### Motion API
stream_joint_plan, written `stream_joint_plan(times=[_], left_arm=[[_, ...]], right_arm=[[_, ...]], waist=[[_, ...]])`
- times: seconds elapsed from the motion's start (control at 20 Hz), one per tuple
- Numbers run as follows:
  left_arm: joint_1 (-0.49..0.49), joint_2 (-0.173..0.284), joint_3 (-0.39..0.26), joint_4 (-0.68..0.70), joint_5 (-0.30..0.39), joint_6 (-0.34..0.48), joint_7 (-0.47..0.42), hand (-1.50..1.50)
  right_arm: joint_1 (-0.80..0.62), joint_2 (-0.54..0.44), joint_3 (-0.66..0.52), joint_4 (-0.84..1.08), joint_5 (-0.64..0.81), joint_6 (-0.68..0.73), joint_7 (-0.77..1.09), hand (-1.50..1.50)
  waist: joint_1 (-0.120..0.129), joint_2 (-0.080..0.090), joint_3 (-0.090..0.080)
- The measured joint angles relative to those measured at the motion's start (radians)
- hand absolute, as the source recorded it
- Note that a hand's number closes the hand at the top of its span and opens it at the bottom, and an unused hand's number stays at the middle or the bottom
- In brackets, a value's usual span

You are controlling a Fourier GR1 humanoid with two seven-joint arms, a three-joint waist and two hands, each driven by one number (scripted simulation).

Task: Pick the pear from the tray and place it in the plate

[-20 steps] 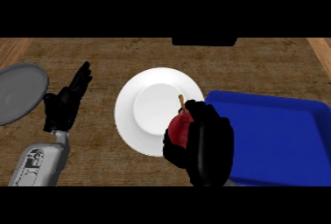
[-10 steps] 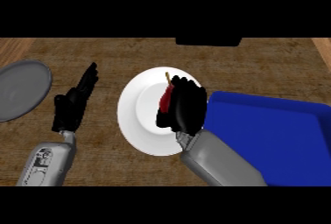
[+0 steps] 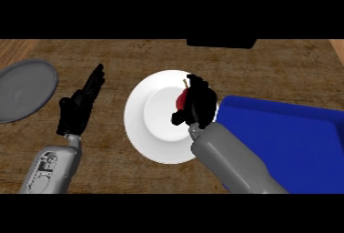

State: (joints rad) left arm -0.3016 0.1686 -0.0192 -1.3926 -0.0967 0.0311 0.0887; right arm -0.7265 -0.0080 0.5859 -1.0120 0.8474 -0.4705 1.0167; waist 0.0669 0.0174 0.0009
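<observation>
A red pear (image 3: 183,97) with a short stem shows over the right half of the white plate (image 3: 151,118). My right hand (image 3: 195,103) is curled round it and covers most of it; I cannot tell whether the pear touches the plate. The blue tray (image 3: 289,136) lies to the plate's right, partly behind my right forearm. To the left of the plate my left hand (image 3: 79,104) is open, fingers straight and pointing away, holding nothing.
A grey round lid or dish (image 3: 23,88) lies at the far left on the brown counter. A dark object (image 3: 220,43) sits at the back edge.
My right hand has carried the pear from the tray's left edge up and leftward over the plate. The left hand has shifted slightly.
</observation>
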Motion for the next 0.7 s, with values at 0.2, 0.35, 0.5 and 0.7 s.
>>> stream_joint_plan(times=[0.2,0.35,0.5,0.7], left_arm=[[0.014,-0.001,-0.004,-0.012,-0.002,-0.003,-0.005,0.0],[0.01,0.005,0.003,-0.007,0.003,-0.01,-0.002,0.0],[0.002,0.009,0.016,0.007,0.002,-0.004,-0.002,0.0],[0.028,0.015,0.029,0.005,0.006,-0.002,-0.008,0.0]], right_arm=[[-0.017,0.002,0.022,0.046,-0.091,-0.152,-0.035,-1.5],[-0.027,0.003,0.029,0.032,-0.128,-0.271,-0.058,-1.5],[-0.022,0.002,0.024,0.008,-0.123,-0.386,-0.063,-1.5],[0.023,0.002,-0.003,-0.039,-0.08,-0.502,-0.05,-1.5]], waist=[[0.005,-0.002,0.0],[0.001,-0.003,0.001],[-0.018,-0.008,0.0],[-0.045,-0.017,0.0]])
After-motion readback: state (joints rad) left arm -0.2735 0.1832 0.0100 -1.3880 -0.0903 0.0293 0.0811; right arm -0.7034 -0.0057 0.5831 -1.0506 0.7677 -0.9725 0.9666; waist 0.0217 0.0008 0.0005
